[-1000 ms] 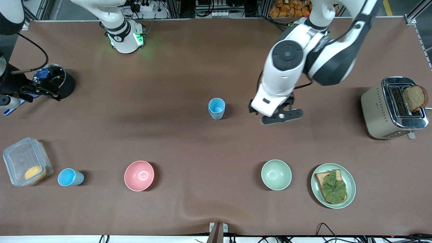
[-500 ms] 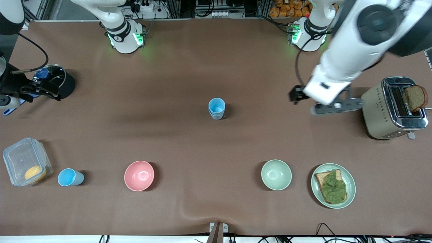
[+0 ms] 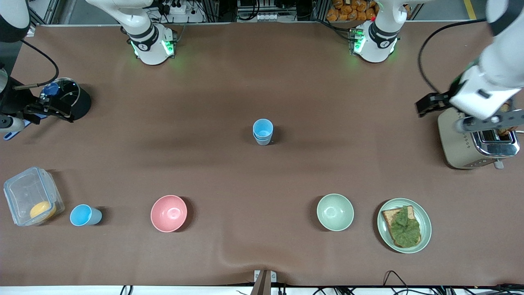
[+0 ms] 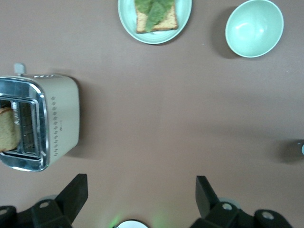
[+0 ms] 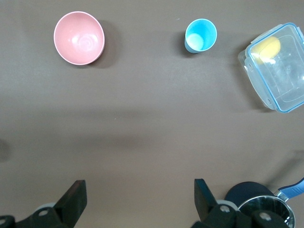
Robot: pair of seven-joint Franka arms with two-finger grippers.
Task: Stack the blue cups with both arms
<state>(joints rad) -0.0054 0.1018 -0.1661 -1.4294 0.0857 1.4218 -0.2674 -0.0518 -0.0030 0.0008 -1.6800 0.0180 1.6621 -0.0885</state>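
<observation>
3 blue cups, 2 stacked, 2 bowls

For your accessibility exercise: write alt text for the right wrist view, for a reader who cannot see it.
The open right claw hangs above bare brown table. Ahead stand a blue cup, a pink bowl and a clear lidded container holding something yellow; a dark pot sits by the claw.

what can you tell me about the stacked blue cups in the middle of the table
The stacked blue cups are two small light-blue tumblers, plastic by the look, tapered and without handles, one nested inside the other. The inner cup's rim stands a little above the outer one's. The stack stands upright, mouth up, on the brown table about midway between the two arms' ends, farther from the front camera than both bowls. Nothing touches it but the table; no gripper is near.
</observation>
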